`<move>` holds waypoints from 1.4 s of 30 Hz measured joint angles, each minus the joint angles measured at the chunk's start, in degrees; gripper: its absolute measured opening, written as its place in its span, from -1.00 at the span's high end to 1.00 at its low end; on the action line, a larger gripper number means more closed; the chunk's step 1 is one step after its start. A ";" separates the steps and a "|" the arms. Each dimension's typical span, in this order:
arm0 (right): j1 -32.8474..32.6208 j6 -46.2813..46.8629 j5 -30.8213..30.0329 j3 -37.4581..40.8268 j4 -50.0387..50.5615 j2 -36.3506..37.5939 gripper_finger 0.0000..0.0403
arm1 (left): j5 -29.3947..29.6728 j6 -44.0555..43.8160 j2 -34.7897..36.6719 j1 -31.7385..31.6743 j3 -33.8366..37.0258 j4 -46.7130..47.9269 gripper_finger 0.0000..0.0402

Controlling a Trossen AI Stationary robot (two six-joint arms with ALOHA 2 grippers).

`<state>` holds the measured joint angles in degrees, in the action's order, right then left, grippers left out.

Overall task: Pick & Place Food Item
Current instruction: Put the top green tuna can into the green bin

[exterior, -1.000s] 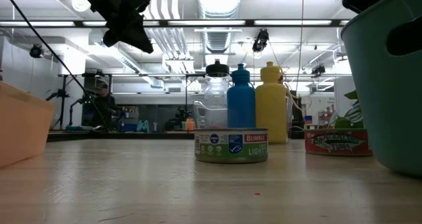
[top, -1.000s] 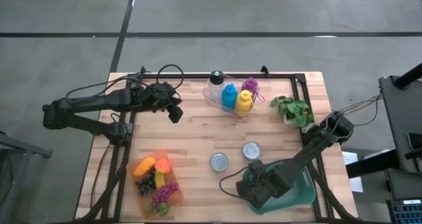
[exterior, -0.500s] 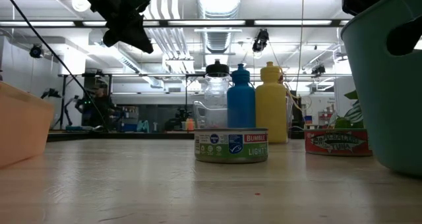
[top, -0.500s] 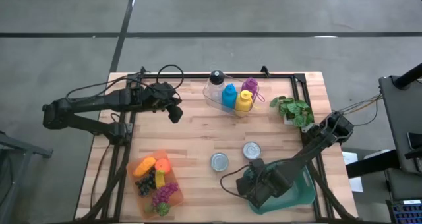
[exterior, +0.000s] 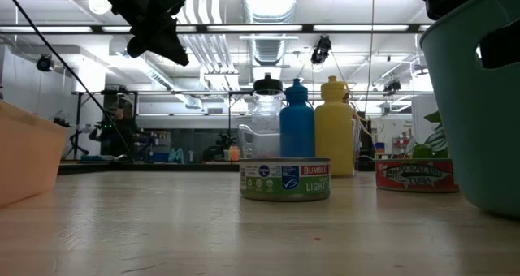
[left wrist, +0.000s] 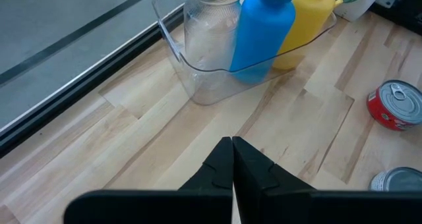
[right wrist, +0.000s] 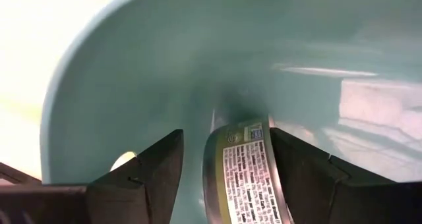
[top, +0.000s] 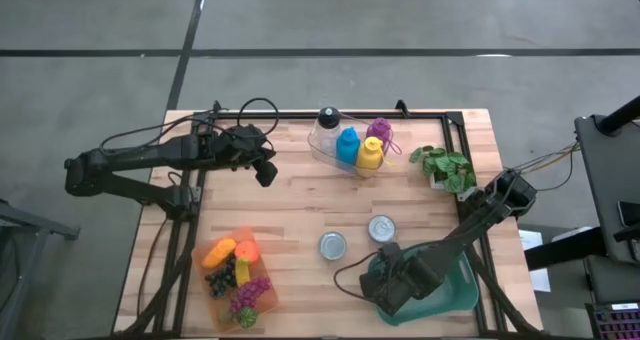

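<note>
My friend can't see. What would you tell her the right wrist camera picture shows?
The right gripper has a can with a printed label between its two dark fingers, not gripped, down inside a teal bin. The bin's curved, smooth wall fills nearly the whole picture.

Three bottles stand close together in a clear tray near the far edge of the wooden table: a clear bottle with a black cap, a blue bottle and a yellow bottle. A purple thing sits just behind them. A small green plant sits near the right edge.
</note>
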<state>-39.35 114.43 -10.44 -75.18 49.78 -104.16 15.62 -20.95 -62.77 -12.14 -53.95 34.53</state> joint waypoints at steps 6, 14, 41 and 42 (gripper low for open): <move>0.00 -4.56 -0.04 0.00 -0.09 0.00 -0.08 | 0.00 -0.02 -0.01 0.00 0.00 -0.01 0.99; 0.00 -12.85 -0.23 0.00 -0.15 0.00 -0.08 | -0.01 -0.02 0.01 0.00 0.00 0.00 0.99; 0.00 -23.92 -3.21 0.02 -0.67 0.00 -0.08 | -0.02 -0.06 -0.01 0.04 0.00 0.01 0.99; 0.00 -24.32 -3.19 0.02 -0.63 0.00 -0.08 | -0.02 -0.04 -0.01 0.04 0.00 0.01 0.99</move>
<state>-39.35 90.12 -13.63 -75.16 49.15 -104.16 15.59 -21.00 -62.78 -12.10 -53.95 34.54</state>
